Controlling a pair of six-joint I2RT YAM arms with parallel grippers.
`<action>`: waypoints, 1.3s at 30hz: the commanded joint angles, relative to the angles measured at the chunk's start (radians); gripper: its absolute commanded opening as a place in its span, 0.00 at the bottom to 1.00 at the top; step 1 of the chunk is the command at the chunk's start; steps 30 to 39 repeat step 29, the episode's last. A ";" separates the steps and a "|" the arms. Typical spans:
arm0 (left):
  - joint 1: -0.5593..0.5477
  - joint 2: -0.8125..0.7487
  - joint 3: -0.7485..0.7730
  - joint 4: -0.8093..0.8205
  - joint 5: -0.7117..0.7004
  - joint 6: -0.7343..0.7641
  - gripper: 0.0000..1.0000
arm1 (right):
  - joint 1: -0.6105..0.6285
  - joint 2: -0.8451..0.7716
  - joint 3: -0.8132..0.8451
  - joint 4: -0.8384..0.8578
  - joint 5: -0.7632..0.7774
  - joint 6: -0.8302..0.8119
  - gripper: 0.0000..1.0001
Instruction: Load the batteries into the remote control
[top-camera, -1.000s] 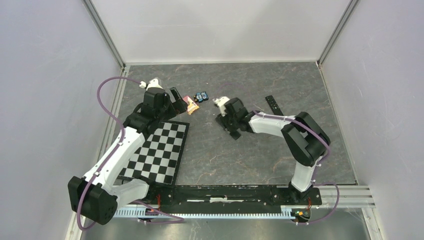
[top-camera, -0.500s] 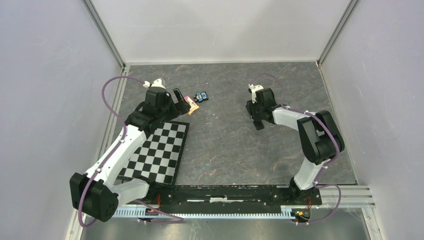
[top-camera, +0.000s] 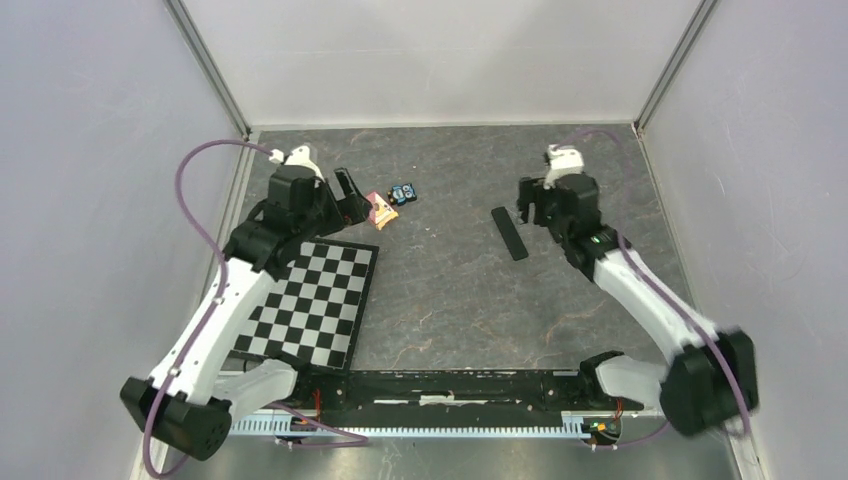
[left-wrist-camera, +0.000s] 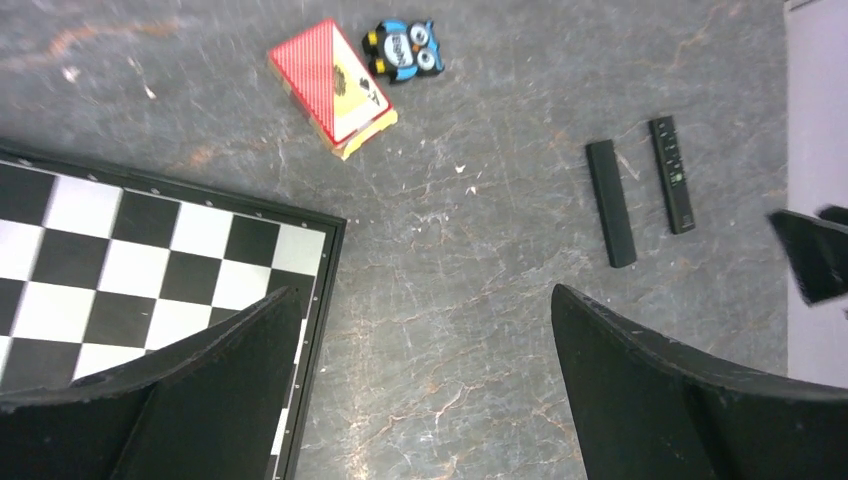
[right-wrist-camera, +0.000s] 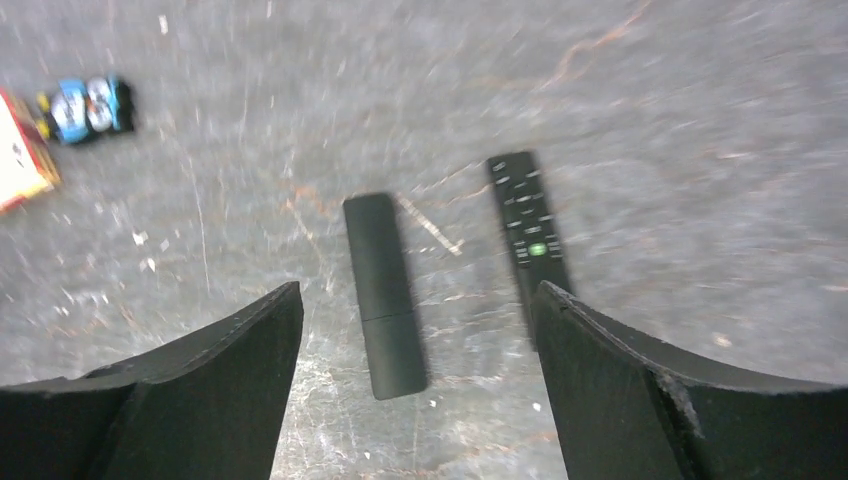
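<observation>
**Top external:** The left gripper (top-camera: 350, 198) is hanging over the far left part of the table (top-camera: 450, 300), past the far edge of the checkerboard (top-camera: 310, 300) and just beside the red card box (top-camera: 380, 210). A blue-and-black gadget (top-camera: 404, 192) is sitting just beyond that box. The right gripper (top-camera: 530, 203) is hovering over the far right part of the table. The plain black remote (top-camera: 510, 232) is lying flat right of centre, toward the far edge, close to the right gripper but apart from its fingers.

**Left wrist:** The left gripper (left-wrist-camera: 420, 400) is holding its fingers spread wide with nothing between them. A corner of the checkerboard (left-wrist-camera: 120, 260) is showing under one finger. The red card box (left-wrist-camera: 332, 92) and the gadget (left-wrist-camera: 403, 50) are lying just beside each other. Well apart from them, the plain black remote (left-wrist-camera: 610, 203) and the buttoned remote (left-wrist-camera: 672, 175) are lying side by side, nearly parallel, with a narrow gap between them.

**Right wrist:** This view is blurring. The right gripper (right-wrist-camera: 415, 390) is standing wide open and empty above the table. The plain black remote (right-wrist-camera: 385, 295) is lying untouched below the gap between the fingers. The buttoned remote (right-wrist-camera: 528, 235) is lying buttons up beside it, nearer one finger.
</observation>
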 joint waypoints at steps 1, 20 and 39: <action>0.002 -0.128 0.124 -0.136 -0.072 0.101 1.00 | -0.007 -0.332 -0.096 -0.054 0.252 0.041 0.90; 0.001 -0.505 0.235 -0.233 -0.166 0.243 1.00 | -0.008 -0.950 0.152 -0.313 0.620 -0.021 0.98; 0.002 -0.585 0.248 -0.275 -0.168 0.233 1.00 | -0.007 -1.030 0.126 -0.324 0.602 0.018 0.98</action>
